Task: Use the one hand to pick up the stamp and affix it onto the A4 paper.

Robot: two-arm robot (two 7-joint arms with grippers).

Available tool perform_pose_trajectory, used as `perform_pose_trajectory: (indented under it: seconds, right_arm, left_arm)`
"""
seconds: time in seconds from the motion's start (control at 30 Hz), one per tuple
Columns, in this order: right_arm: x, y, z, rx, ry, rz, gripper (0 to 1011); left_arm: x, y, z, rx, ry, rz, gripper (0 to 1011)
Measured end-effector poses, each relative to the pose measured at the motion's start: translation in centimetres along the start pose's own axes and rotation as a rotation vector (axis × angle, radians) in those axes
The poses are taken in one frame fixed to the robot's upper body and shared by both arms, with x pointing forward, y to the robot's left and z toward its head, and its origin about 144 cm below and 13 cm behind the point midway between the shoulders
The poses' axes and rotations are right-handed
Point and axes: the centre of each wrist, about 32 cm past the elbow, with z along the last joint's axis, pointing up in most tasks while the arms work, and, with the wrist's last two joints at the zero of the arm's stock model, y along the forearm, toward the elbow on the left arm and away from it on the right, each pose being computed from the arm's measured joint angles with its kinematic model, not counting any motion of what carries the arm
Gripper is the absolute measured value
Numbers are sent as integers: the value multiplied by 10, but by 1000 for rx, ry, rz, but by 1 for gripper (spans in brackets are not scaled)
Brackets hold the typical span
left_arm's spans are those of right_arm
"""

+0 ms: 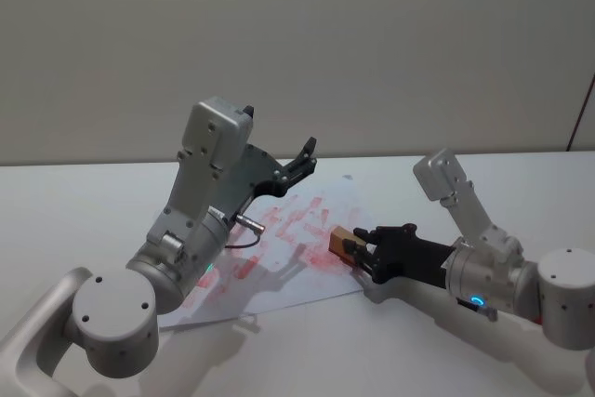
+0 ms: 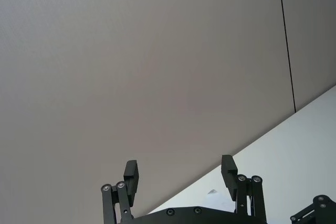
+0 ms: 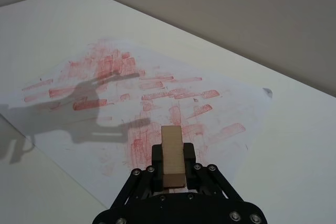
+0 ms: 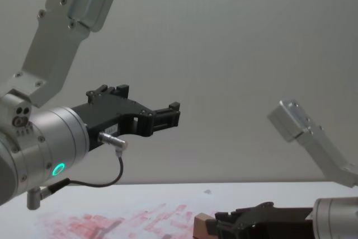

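One tan, wooden-looking stamp point(image 3: 172, 150), a plain squared block, is held clamped in the black pronged right gripper point(image 1: 361, 253), its long axis projecting forward beyond the fingertips. The A4 paper point(image 1: 297, 276), a thin white sheet smudged with red rectangular imprints, lies directly beneath and ahead of the block, so a short downward press is judged sufficient. The left gripper point(image 1: 299, 163) is raised over the sheet's far part, spread wide and empty.

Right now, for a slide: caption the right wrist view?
Right gripper shut on the tan stamp at the red-smudged A4 paper's edge.
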Motion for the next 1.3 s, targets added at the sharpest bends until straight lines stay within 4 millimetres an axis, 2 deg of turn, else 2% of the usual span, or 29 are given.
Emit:
perform_pose_trajectory:
  seconds: [0.43,0.8,1.03,1.3]
  right_arm:
    - [-4,-3,-1,46,-10,-22,213]
    - [-6,-19,24,225,-34,-82,213]
    - [-10,-45,36,338,-31,-168,212]
    - [-18,-81,34,383,-7,-273,212]
  left_arm:
    - [0,0,0,0,0,0,1001]
    - [0,0,0,0,0,0,1001]
    - [0,0,0,0,0,0,1001]
    - [0,0,0,0,0,0,1001]
